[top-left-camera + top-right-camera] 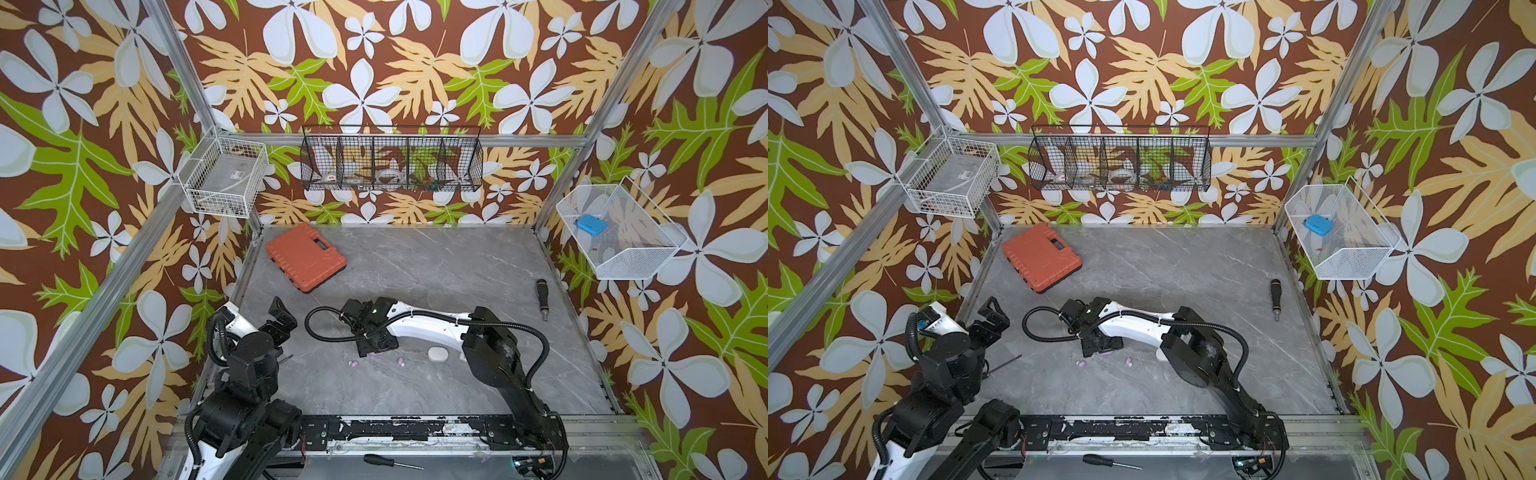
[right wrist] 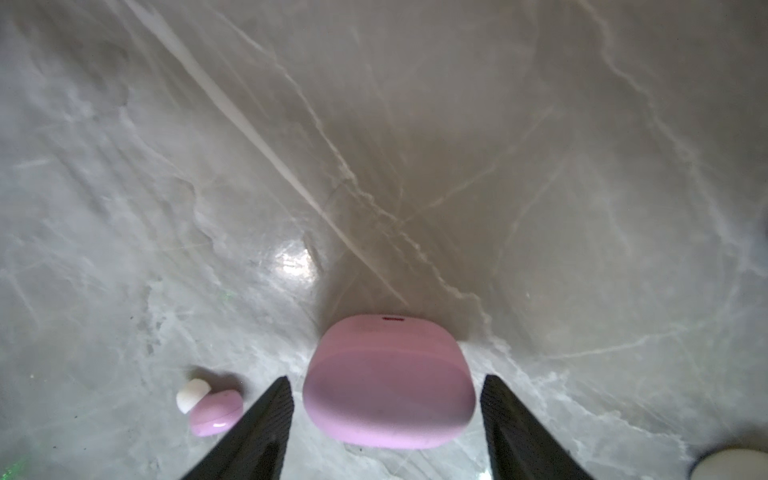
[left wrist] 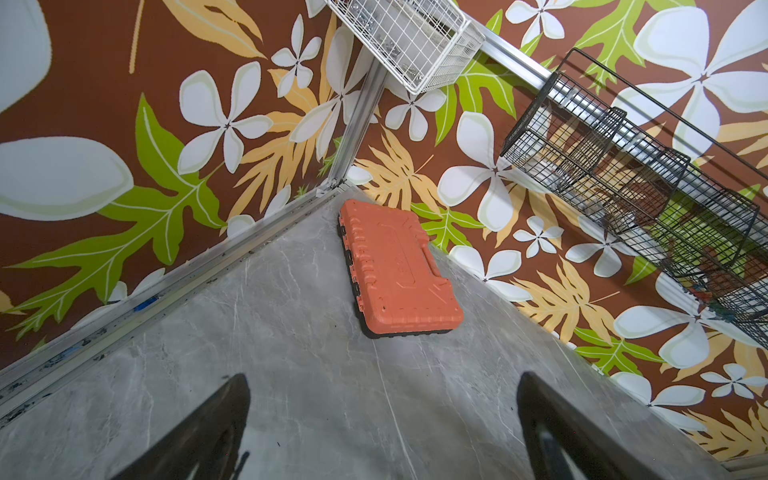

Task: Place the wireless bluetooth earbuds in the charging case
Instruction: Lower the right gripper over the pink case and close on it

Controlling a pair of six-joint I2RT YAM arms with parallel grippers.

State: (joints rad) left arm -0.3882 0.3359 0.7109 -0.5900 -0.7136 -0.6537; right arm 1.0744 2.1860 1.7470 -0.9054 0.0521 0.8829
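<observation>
The right gripper (image 2: 386, 377) stands open, jaws straddling the closed lilac-pink charging case (image 2: 386, 399) on the desk (image 2: 374, 166), with a gap at each side. One lilac-pink earbud (image 2: 216, 411) lies loose just beside a jaw. The left gripper (image 3: 383, 375) is open, empty and well apart. The earbud is probably light, rigid and glossy, so it may slip or roll; pinch its rounded body, not the white tip.

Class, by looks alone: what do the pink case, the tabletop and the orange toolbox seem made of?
Pink case: probably plastic, smooth matte, with a moulded seam. Tabletop: marble-look stone or laminate, polished; veins and a glare spot. Orange toolbox: moulded plastic, dull, with ribs.
</observation>
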